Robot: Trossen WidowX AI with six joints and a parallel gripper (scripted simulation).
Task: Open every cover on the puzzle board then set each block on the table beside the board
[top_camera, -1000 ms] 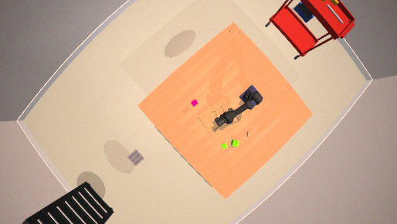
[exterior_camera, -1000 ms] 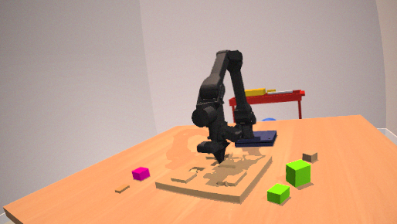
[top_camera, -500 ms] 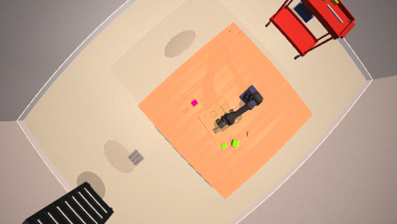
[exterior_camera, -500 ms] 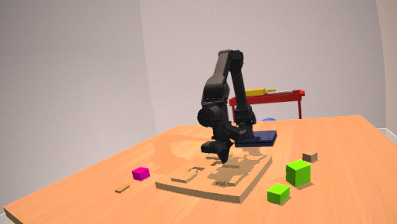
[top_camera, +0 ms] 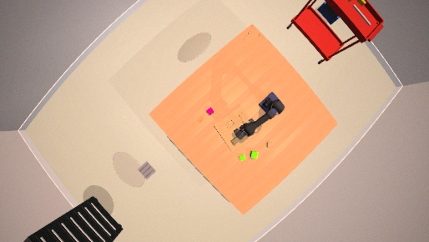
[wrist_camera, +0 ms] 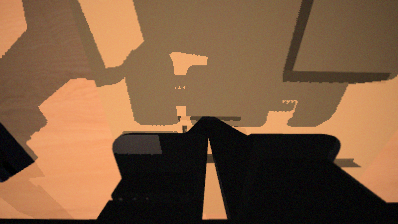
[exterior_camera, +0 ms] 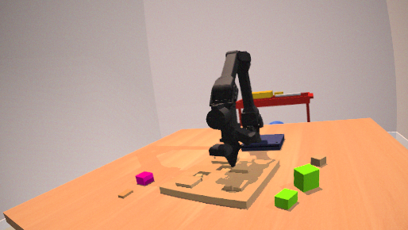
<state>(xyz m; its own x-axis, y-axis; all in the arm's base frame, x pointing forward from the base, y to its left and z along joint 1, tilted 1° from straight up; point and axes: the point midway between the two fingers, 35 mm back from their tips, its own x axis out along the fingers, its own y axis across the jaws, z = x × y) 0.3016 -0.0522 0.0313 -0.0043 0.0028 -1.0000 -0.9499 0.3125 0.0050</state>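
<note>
The tan puzzle board [exterior_camera: 204, 198] [top_camera: 224, 133] lies mid-table, partly in the arm's shadow. Its raised covers include one at the front left [exterior_camera: 188, 182] and one at the front right [exterior_camera: 235, 186]. An open well [exterior_camera: 202, 174] shows behind the left one; whether it holds anything is unclear. My gripper [exterior_camera: 233, 164] [wrist_camera: 207, 120] is shut and empty, pointing down low over the board's back part; contact is unclear. A magenta block [exterior_camera: 144, 178] [top_camera: 209, 111] rests on the table left of the board. A large green block [exterior_camera: 306, 178] [top_camera: 254, 154] and a smaller green block [exterior_camera: 286, 199] [top_camera: 242, 158] rest to its right.
A small brown block [exterior_camera: 318, 161] [top_camera: 269, 144] lies behind the large green one. A thin flat orange piece [exterior_camera: 125, 193] [top_camera: 201, 119] lies near the magenta block. The arm's blue base [exterior_camera: 274, 142] stands behind the board. A red cart [top_camera: 319, 35] stands beyond the table.
</note>
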